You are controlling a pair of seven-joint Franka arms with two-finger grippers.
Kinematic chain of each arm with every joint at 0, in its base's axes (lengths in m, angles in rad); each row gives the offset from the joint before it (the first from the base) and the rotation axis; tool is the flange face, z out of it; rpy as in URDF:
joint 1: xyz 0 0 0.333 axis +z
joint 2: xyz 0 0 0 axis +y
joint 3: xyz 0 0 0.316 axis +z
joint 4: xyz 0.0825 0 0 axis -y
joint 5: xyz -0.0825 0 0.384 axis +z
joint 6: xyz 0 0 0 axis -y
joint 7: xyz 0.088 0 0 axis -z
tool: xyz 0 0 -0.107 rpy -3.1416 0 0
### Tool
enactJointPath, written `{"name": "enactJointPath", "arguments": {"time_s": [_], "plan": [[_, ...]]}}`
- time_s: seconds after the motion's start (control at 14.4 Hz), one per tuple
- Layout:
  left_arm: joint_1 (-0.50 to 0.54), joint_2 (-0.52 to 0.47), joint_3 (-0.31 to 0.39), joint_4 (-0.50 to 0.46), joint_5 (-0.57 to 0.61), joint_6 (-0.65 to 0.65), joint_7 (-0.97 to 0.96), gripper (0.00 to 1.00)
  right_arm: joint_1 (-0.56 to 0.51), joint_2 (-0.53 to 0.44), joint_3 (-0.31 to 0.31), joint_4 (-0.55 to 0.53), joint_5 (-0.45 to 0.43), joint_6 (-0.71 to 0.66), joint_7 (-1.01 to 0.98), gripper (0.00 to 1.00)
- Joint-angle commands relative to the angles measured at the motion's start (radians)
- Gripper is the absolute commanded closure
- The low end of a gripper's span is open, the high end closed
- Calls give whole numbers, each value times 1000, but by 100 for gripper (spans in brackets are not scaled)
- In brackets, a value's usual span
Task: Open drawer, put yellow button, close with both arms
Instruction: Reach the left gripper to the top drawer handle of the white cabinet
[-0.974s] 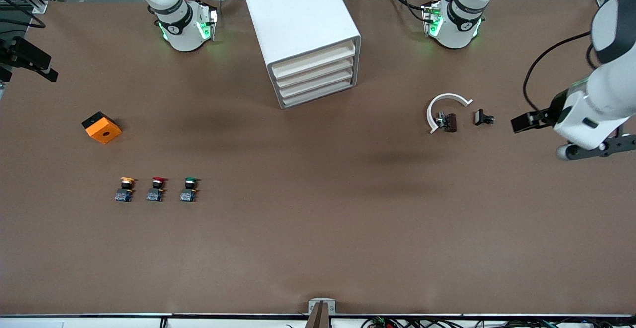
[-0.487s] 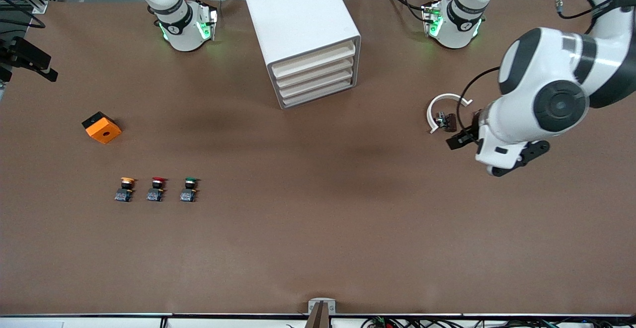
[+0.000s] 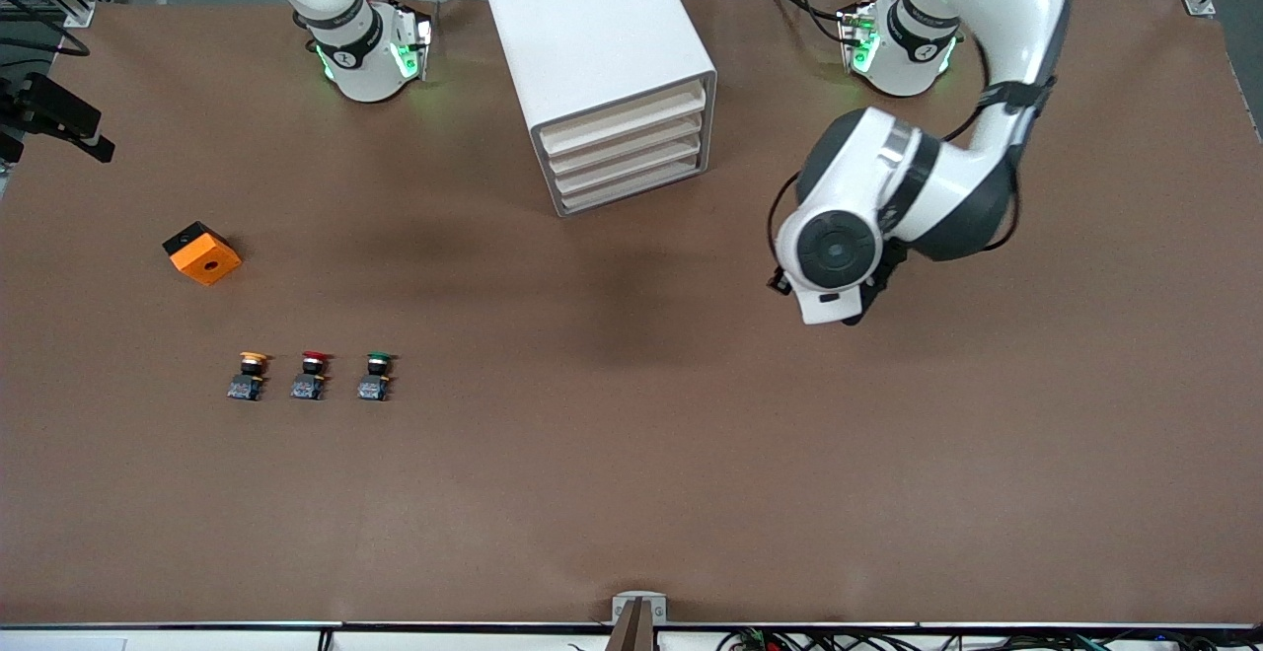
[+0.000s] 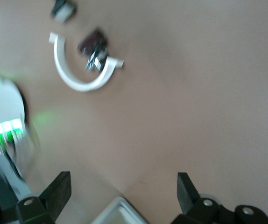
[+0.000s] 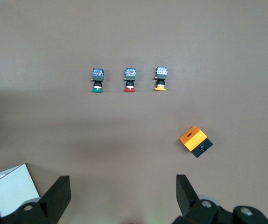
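We saw left gripper (image 4: 120, 196) wide open, empty, over brown table (image 3: 631, 454); right gripper (image 5: 120, 196) wide open, empty; cream top drawer (image 3: 624, 120) shut; yellow-capped push-button (image 3: 249, 375) on table.

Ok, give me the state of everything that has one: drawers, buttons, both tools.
top drawer: shut
three lower drawers: shut
yellow button: on the table, untouched
red button: on the table
green button: on the table
left tool: open, empty
right tool: open, empty
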Motion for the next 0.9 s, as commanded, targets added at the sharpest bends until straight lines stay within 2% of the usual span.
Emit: {"name": "enactJointPath", "arguments": {"time_s": [0.0, 0.21, 0.49, 0.84], "plan": [[8, 39, 3, 54, -82, -17, -296, 0, -3, -23, 1, -20, 11, 7, -7, 0], [8, 56, -17, 45, -218, -58, -316, 0, -6, -17, 0, 5, 9, 1, -6, 0], [8, 111, -17, 48, -466, -69, -318, 0, -9, 3, 0, 20, 9, 8, -5, 0], [-1, 165, -18, 48, -651, -69, -317, 0, -12, 35, 0, 31, 11, 11, -6, 0]]}}
